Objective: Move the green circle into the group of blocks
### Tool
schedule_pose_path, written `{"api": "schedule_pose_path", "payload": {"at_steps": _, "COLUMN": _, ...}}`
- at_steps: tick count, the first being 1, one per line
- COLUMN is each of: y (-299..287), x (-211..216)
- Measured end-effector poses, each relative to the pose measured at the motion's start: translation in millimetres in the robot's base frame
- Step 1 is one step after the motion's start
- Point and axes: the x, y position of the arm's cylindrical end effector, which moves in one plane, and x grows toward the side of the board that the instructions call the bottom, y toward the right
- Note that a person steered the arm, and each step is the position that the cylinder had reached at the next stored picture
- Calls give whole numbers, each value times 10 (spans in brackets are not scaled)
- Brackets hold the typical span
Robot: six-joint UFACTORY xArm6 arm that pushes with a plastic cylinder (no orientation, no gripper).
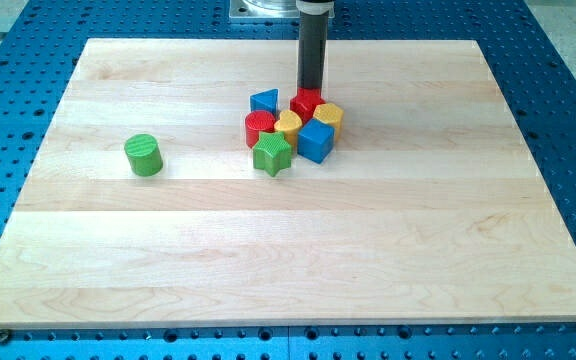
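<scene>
The green circle (144, 155) stands alone on the wooden board (288, 260), toward the view's left. The group lies about at the centre from left to right, in the view's upper half: a blue triangle (264, 101), a red block (307, 102), a yellow block (329, 115), a red circle (259, 127), a yellow heart (288, 124), a blue cube (317, 141) and a green star (273, 154). They sit close together, most touching. My tip (311, 90) is at the top edge of the group, right at the red block, far to the right of the green circle.
The board rests on a blue perforated table (568, 90). The arm's base mount (264, 10) shows at the view's top edge.
</scene>
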Motion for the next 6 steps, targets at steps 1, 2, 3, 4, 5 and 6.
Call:
{"api": "schedule_pose_path", "payload": {"at_steps": 1, "y": -144, "x": -214}}
{"api": "schedule_pose_path", "payload": {"at_steps": 2, "y": -726, "x": -337}}
{"api": "schedule_pose_path", "payload": {"at_steps": 3, "y": -1383, "x": 41}}
{"api": "schedule_pose_path", "payload": {"at_steps": 4, "y": -1991, "x": 402}}
{"api": "schedule_pose_path", "payload": {"at_steps": 5, "y": -2567, "x": 638}}
{"api": "schedule_pose_path", "payload": {"at_steps": 6, "y": -2286, "x": 1175}}
